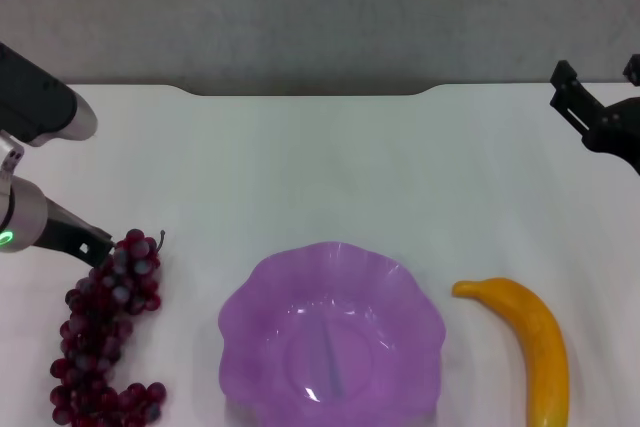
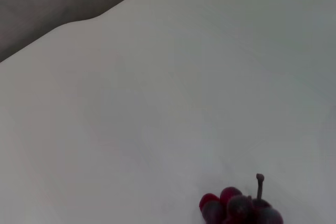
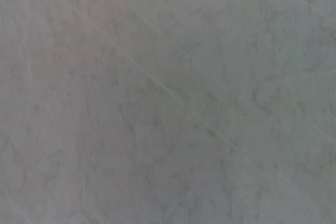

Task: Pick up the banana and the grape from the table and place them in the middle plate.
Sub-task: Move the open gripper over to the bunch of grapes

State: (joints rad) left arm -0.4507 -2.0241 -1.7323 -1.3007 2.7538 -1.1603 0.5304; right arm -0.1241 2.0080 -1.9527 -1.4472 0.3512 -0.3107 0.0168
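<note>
The left arm point(image 1: 35, 107) is a thick round tube. It is black on top and has a shiny silver end. Below it sits another silver part with a small green light point(image 1: 6, 238) glowing on it. A thin black piece sticks out from that part, with a tiny white mark near its tip. The right gripper point(image 1: 598, 97) is all black. It has blocky, square-edged fingers point(image 1: 566, 82) on a rounded black body.

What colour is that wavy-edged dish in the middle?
The middle plate is translucent purple, seen best in the head view.
</note>
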